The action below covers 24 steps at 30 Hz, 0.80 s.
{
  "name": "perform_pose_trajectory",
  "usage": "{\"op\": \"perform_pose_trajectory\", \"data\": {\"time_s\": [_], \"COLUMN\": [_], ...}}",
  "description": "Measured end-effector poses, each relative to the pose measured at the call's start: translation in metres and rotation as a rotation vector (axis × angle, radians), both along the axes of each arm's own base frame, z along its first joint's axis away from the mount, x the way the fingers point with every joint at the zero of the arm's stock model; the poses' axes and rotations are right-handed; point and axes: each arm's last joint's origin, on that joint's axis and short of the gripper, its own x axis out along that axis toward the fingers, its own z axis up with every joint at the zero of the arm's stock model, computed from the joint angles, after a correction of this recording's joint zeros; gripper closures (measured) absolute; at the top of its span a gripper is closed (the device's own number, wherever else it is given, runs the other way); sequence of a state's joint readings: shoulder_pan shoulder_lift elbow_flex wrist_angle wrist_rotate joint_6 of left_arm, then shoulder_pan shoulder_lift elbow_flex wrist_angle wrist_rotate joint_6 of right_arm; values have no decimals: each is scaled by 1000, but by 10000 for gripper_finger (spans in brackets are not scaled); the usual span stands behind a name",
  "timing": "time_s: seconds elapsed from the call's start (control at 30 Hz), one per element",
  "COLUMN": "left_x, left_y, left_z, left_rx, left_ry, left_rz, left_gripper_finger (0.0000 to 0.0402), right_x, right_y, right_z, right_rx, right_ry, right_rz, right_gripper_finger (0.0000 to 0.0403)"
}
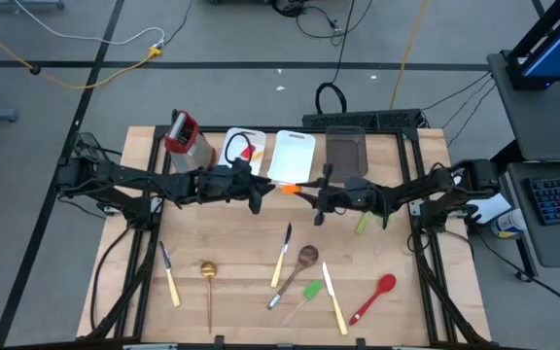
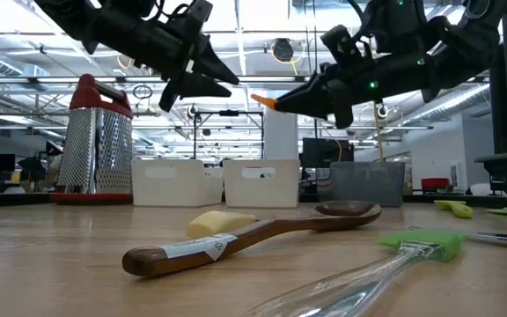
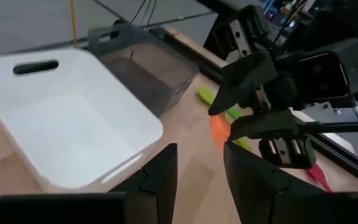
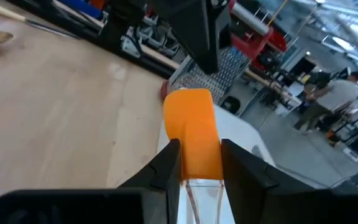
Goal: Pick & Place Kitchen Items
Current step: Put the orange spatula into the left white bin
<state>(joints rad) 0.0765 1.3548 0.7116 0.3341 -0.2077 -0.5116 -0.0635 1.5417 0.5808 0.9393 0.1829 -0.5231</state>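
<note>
Right fingers [image 4: 166, 163]: clamped on orange spatula [image 4: 193, 133], held above white bin [image 1: 293, 156].
Left fingers [image 3: 160, 171]: apart, empty.
Remaining: several utensils, among them wooden spoon [image 2: 245, 235], left on table [image 1: 241, 292].

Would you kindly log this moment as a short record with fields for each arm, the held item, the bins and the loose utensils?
right gripper: raised above the table near the white bin, jaws shut on an orange spatula
left gripper: raised, facing the right one, jaws open and empty
grey bin: beside the white bin
grater: upright at the table's back
wooden spoon, green spatula: lying on the table
</note>
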Motion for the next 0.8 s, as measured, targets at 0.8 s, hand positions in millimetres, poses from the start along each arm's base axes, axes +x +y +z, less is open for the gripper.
{"op": "perform_pose_trajectory", "data": {"time_s": [0.8], "left_x": [8], "left_y": [0], "left_z": [4], "left_rx": [169], "left_ry": [-68], "left_rz": [-51], "left_gripper_finger": [301], "right_x": [22], "right_y": [-2], "right_z": [32], "right_rx": [-152], "right_ry": [-35], "right_rz": [8], "right_gripper_finger": [316]}}
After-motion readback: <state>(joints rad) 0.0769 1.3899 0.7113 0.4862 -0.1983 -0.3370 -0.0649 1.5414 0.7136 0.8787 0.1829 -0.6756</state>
